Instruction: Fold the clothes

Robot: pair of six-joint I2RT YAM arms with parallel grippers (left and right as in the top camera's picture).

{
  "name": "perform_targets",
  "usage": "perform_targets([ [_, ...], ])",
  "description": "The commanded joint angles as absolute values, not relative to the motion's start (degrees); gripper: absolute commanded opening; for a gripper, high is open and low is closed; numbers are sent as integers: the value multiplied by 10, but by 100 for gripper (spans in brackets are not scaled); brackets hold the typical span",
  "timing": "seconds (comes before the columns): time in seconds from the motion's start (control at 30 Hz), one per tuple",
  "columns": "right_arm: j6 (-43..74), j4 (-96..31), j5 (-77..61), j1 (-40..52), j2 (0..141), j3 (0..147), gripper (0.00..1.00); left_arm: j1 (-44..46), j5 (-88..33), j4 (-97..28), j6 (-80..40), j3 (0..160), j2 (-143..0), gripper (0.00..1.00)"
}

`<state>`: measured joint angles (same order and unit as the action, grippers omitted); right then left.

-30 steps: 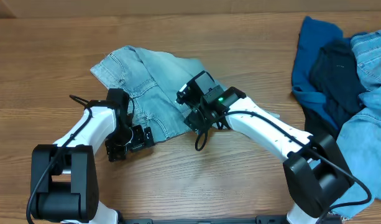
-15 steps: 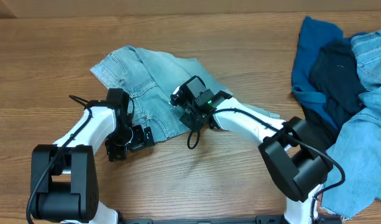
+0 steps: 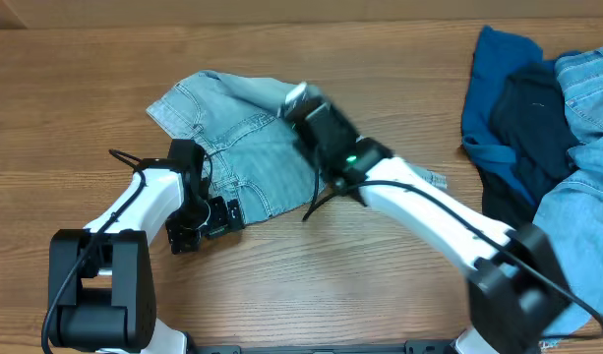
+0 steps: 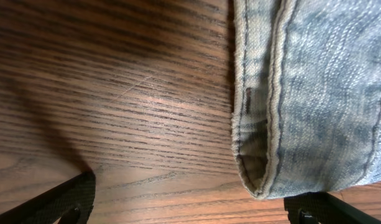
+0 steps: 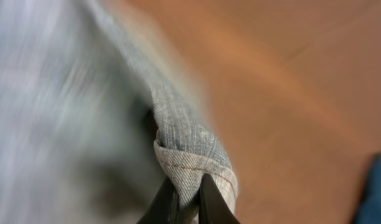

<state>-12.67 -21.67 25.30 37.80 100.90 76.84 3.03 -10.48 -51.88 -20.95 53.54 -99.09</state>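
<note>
Right gripper (image 5: 187, 198) is clamped hard, jaws squeezed together on a bunched, stitched hem of the pale denim jeans (image 3: 232, 147). You can see the fold of cloth pinched right between the black fingertips. From overhead that arm is a blur, stretched across the jeans toward their far edge, with a pale flap of denim showing at its tip.

Over on the other side, the left gripper (image 3: 211, 218) sits low at the near edge of the jeans with its jaws spread wide and nothing in them. Its wrist camera shows a doubled hem corner lying on the wooden table (image 3: 380, 49) between the two fingers. Whether either finger touches the cloth, I can't tell.

The jeans lie rumpled left of the table's centre. Well apart, at the right edge, there's a heap: a royal blue garment (image 3: 493, 88), a dark navy garment (image 3: 532, 123) and a light denim piece (image 3: 588, 84).
</note>
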Motion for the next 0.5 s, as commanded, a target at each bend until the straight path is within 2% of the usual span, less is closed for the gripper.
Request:
perform_targets([
  [0.0,-83,-132,321,281,990,785,4,29,-88,-492,-199,519,-1005,100],
  [0.03,-49,-110,289,226,1002,785,15,29,-88,-493,-199,519,-1005,100],
  [0.07,-37,-109,244,184,1011,785,63,29,-88,-495,-199,519,-1005,100],
  [0.13,-27,-142,203,127,1018,785,100,29,-88,-495,-199,518,-1005,100],
  [0.2,-25,-209,200,82,1012,786,100,29,-88,-495,-199,519,-1005,100],
  [0.33,15,-344,173,83,982,786,100,29,-79,-497,-192,519,-1005,100],
  [0.37,42,-383,150,84,973,786,100,29,-75,-498,-187,519,-1005,92],
  [0.4,74,-414,139,84,966,786,100,29,-72,-498,-175,519,-1005,48],
  [0.43,93,-434,138,84,961,786,100,29,-68,-498,-168,519,-1005,9],
  [0.47,99,-454,138,84,957,786,100,29,-62,-495,-167,519,-1005,4],
])
